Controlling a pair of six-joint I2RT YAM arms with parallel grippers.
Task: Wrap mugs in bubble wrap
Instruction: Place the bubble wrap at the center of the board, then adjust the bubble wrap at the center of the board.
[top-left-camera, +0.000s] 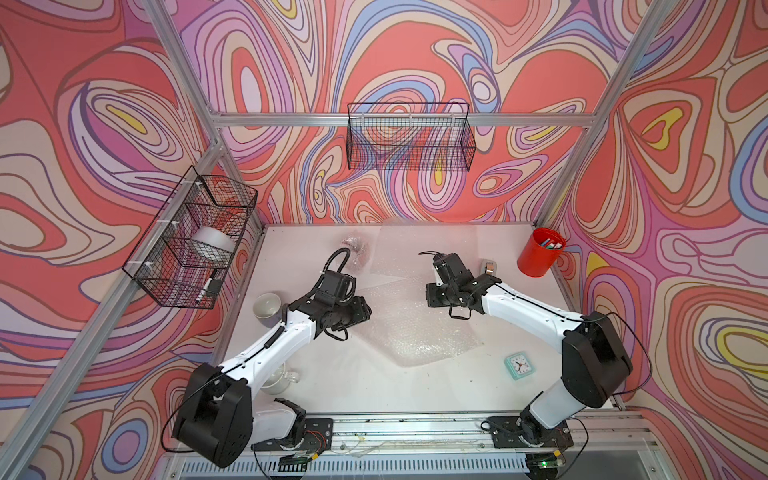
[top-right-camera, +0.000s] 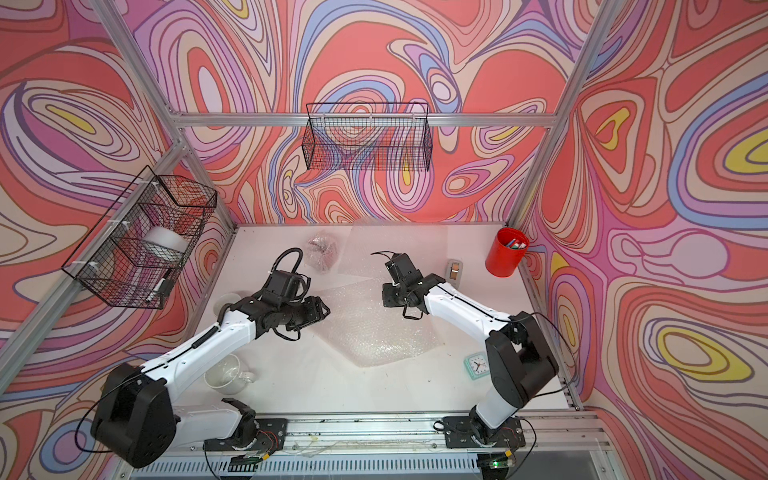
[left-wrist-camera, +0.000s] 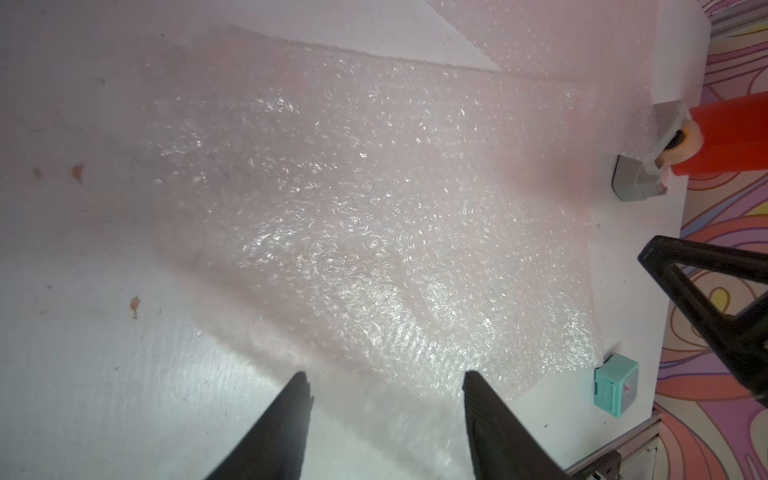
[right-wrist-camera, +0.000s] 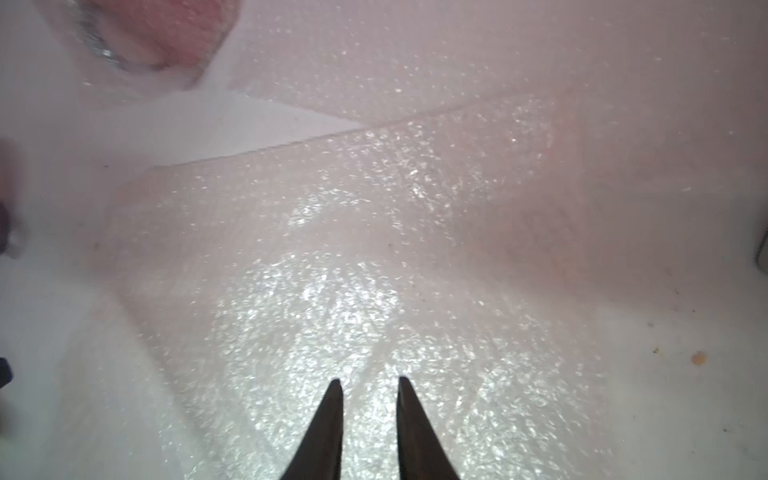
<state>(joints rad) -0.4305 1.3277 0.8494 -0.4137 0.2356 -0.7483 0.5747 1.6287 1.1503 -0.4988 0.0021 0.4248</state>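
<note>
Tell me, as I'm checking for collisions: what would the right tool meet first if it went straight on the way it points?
Probably the bubble wrap sheet on the table: the right tool, jaws slightly apart and empty, points down onto it. Its height is unclear.

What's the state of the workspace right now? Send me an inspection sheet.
Surface: white table, small stains.
Job's things: bubble wrap sheet mid-table, second sheet behind; white mug and glass mug bare by the left arm; reddish wrapped bundle at back, likely the red mug.
Clutter: teal clock, tape dispenser, red pen cup on the right side.
End effectors: left end effector open, right end effector slightly open, both empty by the sheet.
Cables: black cable loop at left wrist, near the bundle.
Surroundings: back basket, nothing seen inside; side basket holds a white roll and a marker.
</note>
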